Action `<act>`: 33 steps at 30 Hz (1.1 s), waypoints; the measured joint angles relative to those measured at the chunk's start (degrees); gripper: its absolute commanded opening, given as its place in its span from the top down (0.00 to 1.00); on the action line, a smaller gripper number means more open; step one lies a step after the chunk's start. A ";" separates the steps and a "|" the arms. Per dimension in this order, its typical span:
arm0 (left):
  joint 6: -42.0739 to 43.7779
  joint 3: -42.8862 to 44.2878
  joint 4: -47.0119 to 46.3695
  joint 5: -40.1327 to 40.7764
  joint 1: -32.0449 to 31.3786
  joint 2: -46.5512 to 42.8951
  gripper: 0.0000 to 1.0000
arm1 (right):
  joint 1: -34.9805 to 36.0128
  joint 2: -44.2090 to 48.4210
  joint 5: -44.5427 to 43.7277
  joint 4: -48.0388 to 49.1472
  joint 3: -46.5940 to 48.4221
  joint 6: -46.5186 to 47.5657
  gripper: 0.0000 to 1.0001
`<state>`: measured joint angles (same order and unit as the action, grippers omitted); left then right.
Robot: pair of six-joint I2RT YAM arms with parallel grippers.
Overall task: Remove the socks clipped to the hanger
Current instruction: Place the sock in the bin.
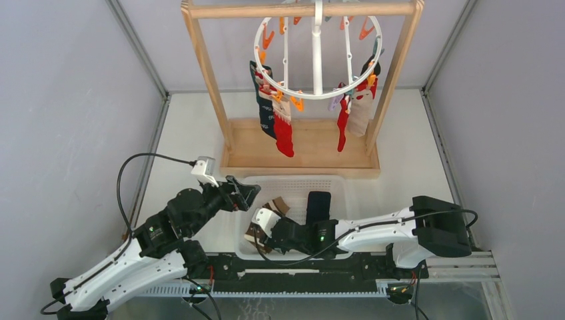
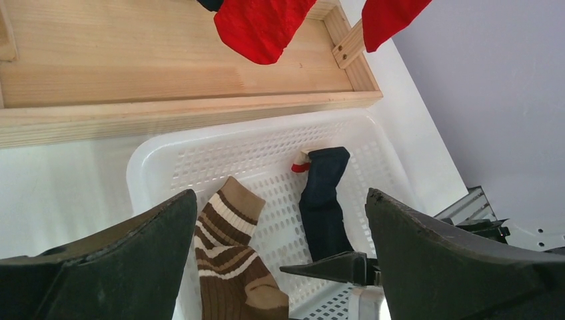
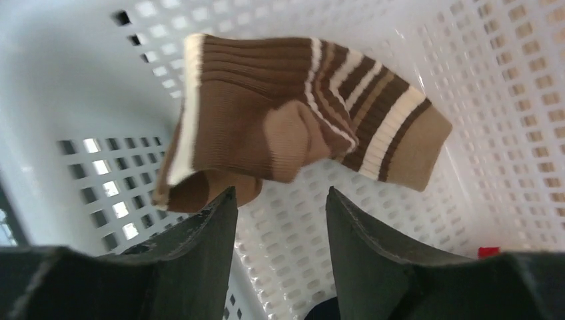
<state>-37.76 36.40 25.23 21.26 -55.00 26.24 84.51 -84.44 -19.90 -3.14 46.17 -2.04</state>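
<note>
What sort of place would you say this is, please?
Probably a robot test cell staged for laundry: grey partition walls, a sock hanger on a wooden rack, and a white perforated basket.

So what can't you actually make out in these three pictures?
Top external view: the hanger's top is cut off by the upper edge, and patterns on the clipped socks are too small to read.
Left wrist view: the navy sock's near end is hidden behind the right gripper.
Right wrist view: a corner of the brown striped sock is hidden by a finger.
</note>
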 measured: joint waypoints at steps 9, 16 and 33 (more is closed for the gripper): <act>0.00 0.00 -0.04 0.04 0.00 -0.04 0.00 | 1.95 1.53 -3.06 -2.14 -1.03 -4.61 0.05; 0.00 0.00 -0.04 0.11 0.00 -0.04 0.00 | 2.32 13.88 -7.39 -3.56 -4.66 -7.21 0.00; 0.04 -0.09 0.68 0.70 0.00 -0.96 0.00 | -12.85 53.40 -15.78 -9.57 -14.49 -14.40 0.00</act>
<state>-37.71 36.32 25.91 21.96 -55.00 25.28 71.66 -31.05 -35.68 -12.71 31.68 -16.45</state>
